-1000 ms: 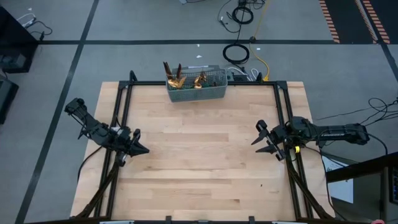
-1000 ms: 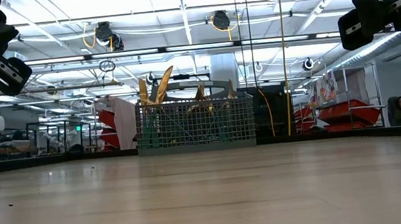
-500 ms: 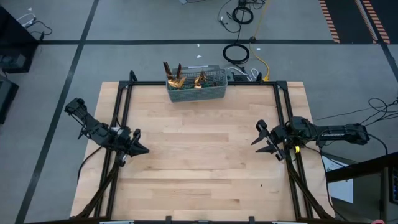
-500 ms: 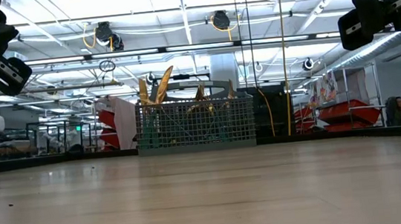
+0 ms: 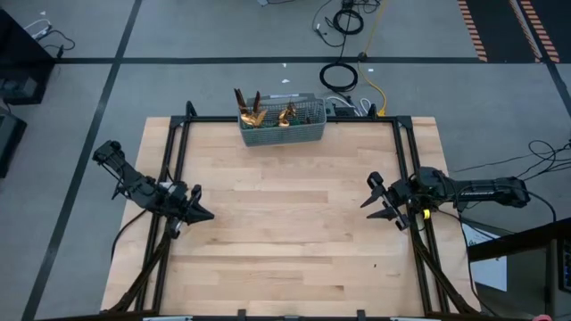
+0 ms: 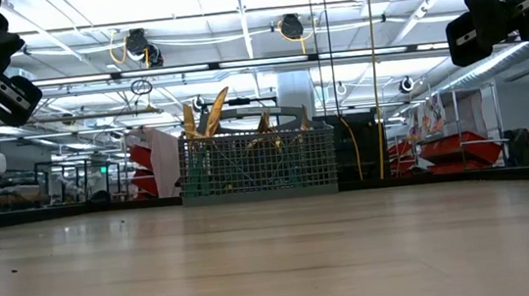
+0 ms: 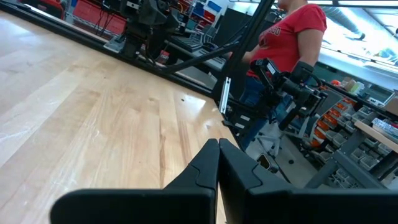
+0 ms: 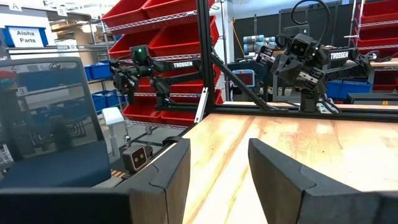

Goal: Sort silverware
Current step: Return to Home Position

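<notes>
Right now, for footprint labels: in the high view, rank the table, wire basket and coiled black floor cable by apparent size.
1. table
2. wire basket
3. coiled black cable, on the floor, farther from the camera, so less sure.

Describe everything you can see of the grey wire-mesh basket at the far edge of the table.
The basket is a rectangular caddy of grey wire mesh, open at the top. It stands upright on the wooden table, at its far edge and a little left of centre. Silverware stands inside it, mostly in the left and middle parts, with gold heads above the rim. The right end looks empty. In the low view the mesh wall is see-through. Only the table and silverware touch it.
</notes>
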Controlling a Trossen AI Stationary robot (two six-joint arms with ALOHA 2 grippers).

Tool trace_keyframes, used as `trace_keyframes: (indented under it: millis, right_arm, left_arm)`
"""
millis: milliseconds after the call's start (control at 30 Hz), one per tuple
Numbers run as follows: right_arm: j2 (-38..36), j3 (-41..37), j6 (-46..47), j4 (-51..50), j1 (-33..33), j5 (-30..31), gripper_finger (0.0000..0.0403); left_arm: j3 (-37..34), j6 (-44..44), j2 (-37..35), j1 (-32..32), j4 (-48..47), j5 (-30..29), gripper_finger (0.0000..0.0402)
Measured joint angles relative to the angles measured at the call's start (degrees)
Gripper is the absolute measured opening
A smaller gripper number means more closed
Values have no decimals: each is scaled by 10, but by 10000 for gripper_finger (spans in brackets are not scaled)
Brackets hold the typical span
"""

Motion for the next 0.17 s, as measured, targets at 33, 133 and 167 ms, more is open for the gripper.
trace_keyframes:
  millis: [33,133,167]
  right_arm:
    - [0,0,0,0,0,0,153]
    - [0,0,0,0,0,0,153]
    - [0,0,0,0,0,0,153]
  left_arm:
    - [0,0,0,0,0,0,8]
    - [0,0,0,0,0,0,8]
    - [0,0,0,0,0,0,8]
